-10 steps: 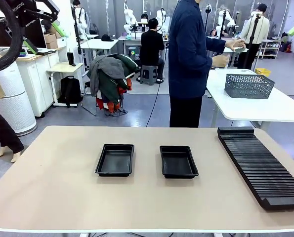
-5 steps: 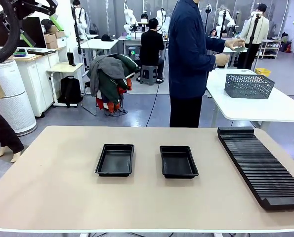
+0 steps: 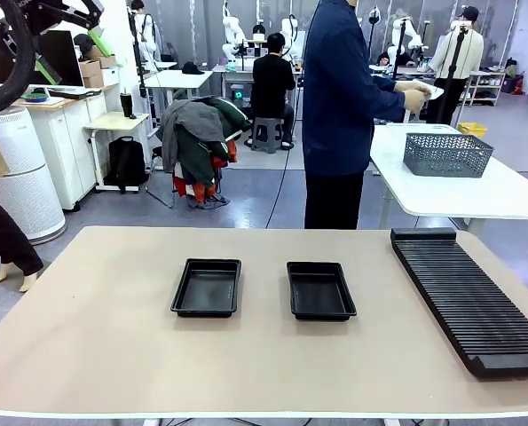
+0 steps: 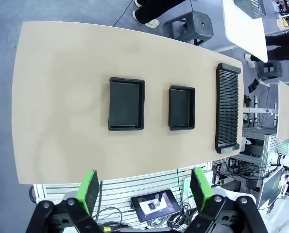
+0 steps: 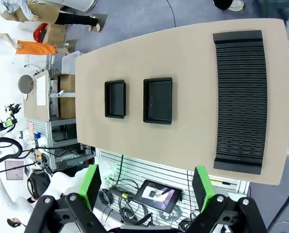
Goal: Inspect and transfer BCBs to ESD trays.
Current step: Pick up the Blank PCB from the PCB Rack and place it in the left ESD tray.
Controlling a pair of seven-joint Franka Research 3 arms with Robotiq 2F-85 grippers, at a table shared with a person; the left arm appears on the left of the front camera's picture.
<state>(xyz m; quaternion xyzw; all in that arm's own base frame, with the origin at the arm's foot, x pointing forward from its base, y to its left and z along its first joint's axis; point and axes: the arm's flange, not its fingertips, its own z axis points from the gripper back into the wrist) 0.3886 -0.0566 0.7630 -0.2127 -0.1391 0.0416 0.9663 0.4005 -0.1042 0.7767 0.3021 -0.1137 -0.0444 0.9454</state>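
Two black ESD trays, both empty, lie side by side at the table's middle: the left tray (image 3: 207, 287) and the right tray (image 3: 320, 290). From high above, the left wrist view shows them again (image 4: 127, 104) (image 4: 181, 107), with my left gripper (image 4: 145, 189) open and holding nothing. My right gripper (image 5: 146, 186) is open too, far above the trays (image 5: 115, 99) (image 5: 158, 100). No green BCB is in view. The person (image 3: 339, 106) stands at the far side, turned away, both hands (image 3: 414, 93) on a thin pale flat thing that I cannot identify.
A long black ribbed rack (image 3: 472, 297) lies along the table's right side, also in the wrist views (image 4: 228, 108) (image 5: 240, 99). A grey wire basket (image 3: 447, 153) stands on the white table behind. My left arm (image 3: 15, 53) is raised at the top left.
The person's lower hand has risen to meet the upper one at the pale thing. Both raised arms have shifted slightly upward. The trays and rack have not moved.
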